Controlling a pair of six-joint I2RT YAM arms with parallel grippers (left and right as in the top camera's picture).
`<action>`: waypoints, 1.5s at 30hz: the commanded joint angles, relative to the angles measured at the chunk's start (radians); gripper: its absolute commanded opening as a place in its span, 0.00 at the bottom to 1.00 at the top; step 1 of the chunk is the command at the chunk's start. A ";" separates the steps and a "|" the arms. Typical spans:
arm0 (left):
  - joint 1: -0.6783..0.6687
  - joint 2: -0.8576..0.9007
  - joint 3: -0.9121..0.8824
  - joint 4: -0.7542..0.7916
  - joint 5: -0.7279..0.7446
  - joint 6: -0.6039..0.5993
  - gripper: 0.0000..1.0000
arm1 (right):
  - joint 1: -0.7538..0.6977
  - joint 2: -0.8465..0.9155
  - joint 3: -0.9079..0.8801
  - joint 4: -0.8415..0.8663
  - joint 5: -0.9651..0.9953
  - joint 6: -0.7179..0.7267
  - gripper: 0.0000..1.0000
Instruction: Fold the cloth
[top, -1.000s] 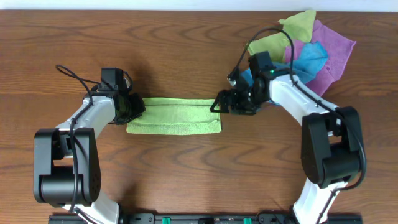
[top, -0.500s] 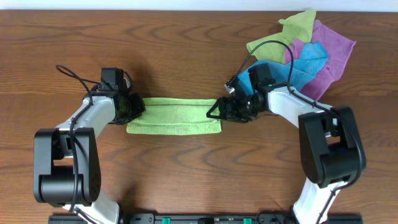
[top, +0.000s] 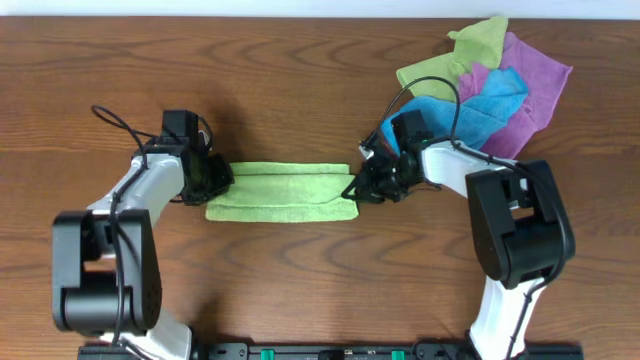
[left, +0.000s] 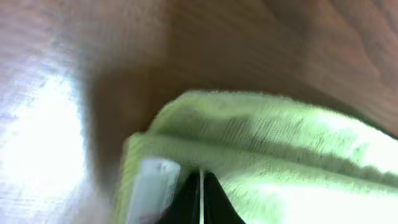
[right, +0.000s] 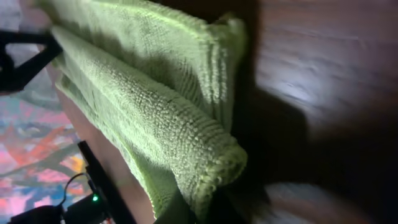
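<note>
A light green cloth (top: 280, 192) lies folded into a long strip across the middle of the table. My left gripper (top: 214, 178) is shut on its left end; the left wrist view shows the cloth (left: 273, 155) bunched right at the closed black jaws. At the strip's right end my right gripper (top: 355, 187) is shut on the cloth, and in the right wrist view the thick folded cloth (right: 149, 106) runs down into the jaws at the bottom edge. The right end of the strip is a little rumpled.
A pile of other cloths (top: 490, 85), green, blue and purple, lies at the back right just behind the right arm. Bare brown wood table (top: 300, 80) surrounds the strip, and both arm bases stand at the front edge.
The right gripper has come down onto the strip's right end and shut on it. The cloth has shifted slightly and wrinkled at that end. The left gripper has held its grip.
</note>
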 joint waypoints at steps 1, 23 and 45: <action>0.003 -0.122 0.087 -0.063 -0.010 0.039 0.06 | -0.040 0.011 0.064 -0.080 0.054 -0.018 0.01; 0.041 -0.837 0.332 -0.692 -0.023 0.036 0.06 | 0.335 0.005 0.581 -0.672 0.931 0.224 0.02; 0.041 -0.847 0.332 -0.768 -0.024 0.037 0.06 | 0.565 0.021 0.580 -0.531 0.782 0.248 0.51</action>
